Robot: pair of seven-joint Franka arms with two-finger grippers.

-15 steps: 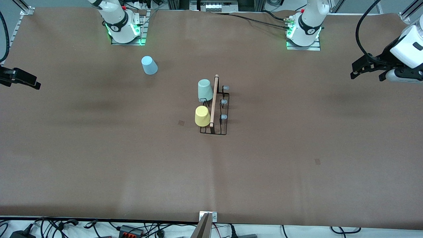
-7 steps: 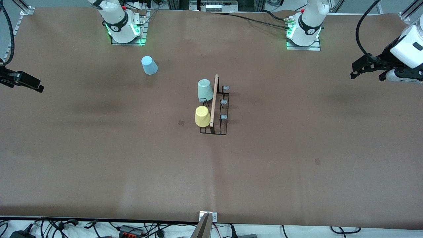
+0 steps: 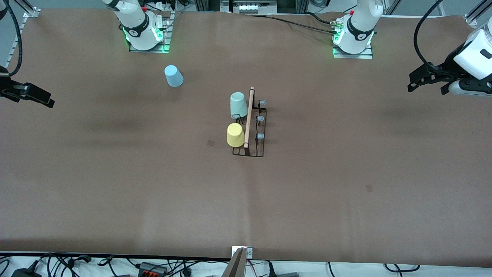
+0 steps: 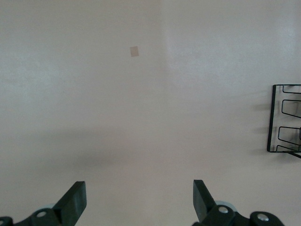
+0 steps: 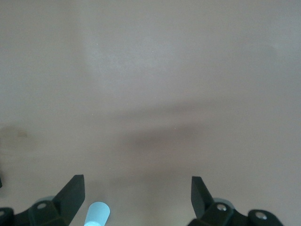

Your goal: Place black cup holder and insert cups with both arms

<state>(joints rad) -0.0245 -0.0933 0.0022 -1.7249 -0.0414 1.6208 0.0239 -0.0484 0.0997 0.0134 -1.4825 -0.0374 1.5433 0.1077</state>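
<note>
Left gripper (image 3: 426,81): jaws spread wide with nothing between them, up in the air over the bare table at the left arm's end; in the left wrist view (image 4: 138,205) both fingers frame plain tabletop.
Right gripper (image 3: 38,98): jaws likewise wide apart and empty, over the table's edge at the right arm's end (image 5: 136,202).
Black cup holder (image 3: 253,132): stands mid-table, wooden handle on top, well apart from both grippers; a corner of its wire base shows in the left wrist view (image 4: 284,117).
Mint green cup (image 3: 238,104): upside down on a prong, on the holder's side toward the right arm.
Yellow cup (image 3: 235,135): upside down on the next prong, nearer the front camera than the mint one.
Light blue cup (image 3: 173,75): upside down on the table (image 3: 115,173), near the right arm's base, apart from the holder.
</note>
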